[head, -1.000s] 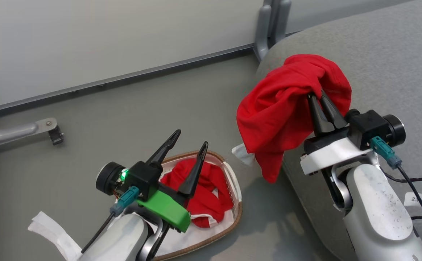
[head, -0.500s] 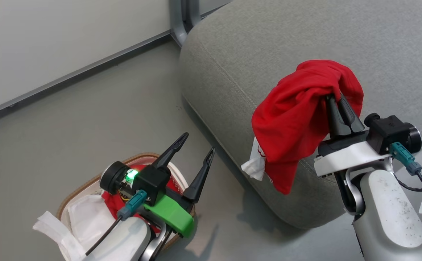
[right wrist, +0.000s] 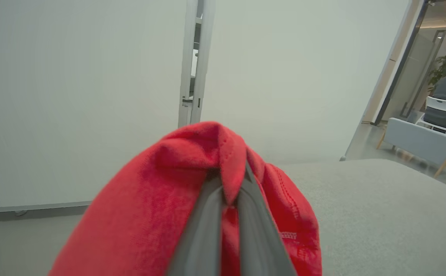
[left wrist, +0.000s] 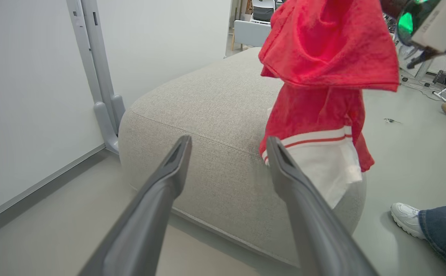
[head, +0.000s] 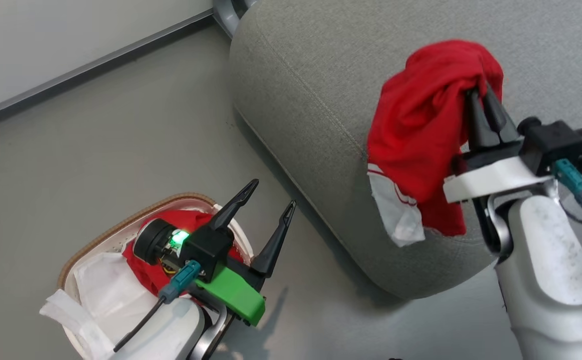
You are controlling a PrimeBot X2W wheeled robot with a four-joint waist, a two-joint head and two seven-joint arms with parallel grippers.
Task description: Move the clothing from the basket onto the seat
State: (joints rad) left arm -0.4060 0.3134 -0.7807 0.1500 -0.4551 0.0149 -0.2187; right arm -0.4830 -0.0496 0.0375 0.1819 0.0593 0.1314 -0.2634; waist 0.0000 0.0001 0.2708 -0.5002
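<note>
hanging from the right hand (head: pixel 482 92) in the head view, a red garment (head: pixel 421 125) droops at the near rounded corner of the grey seat (head: pixel 311 90). its long axis runs downward, with the bunched top at the fingers and the white striped cuff (head: pixel 396 215) lowest. the fingertips are buried in the folds and the two dark fingers are clenched together on the cloth. whether the cloth touches the cushion cannot be told here. the right forearm rises from the lower right edge, cut off by the frame, with the fingers pointing up the view. at lower left the left hand (head: pixel 274 192) is released, its fingers spread wide and slanting up and to the right over the floor (head: pixel 121 125). its wrist hides much of the basket (head: pixel 121 225), which stands on the floor and is cut off at the bottom edge. more red clothing (head: pixel 138 252) lies inside, beside a white liner sheet (head: pixel 101 285).

in the left wrist view the left hand (left wrist: pixel 228 140) gapes with nothing between its fingers, aimed at the side of the seat (left wrist: pixel 207 115). beyond it the garment (left wrist: pixel 322 57) hangs upright, its top cut off and its white panel lowest. a person's white shoe (left wrist: pixel 405 218) and denim leg show at lower right.

in the right wrist view the right hand (right wrist: pixel 228 184) pinches a fold of the garment (right wrist: pixel 150 218), which spills to either side. the seat (right wrist: pixel 380 211) lies beyond.
</note>
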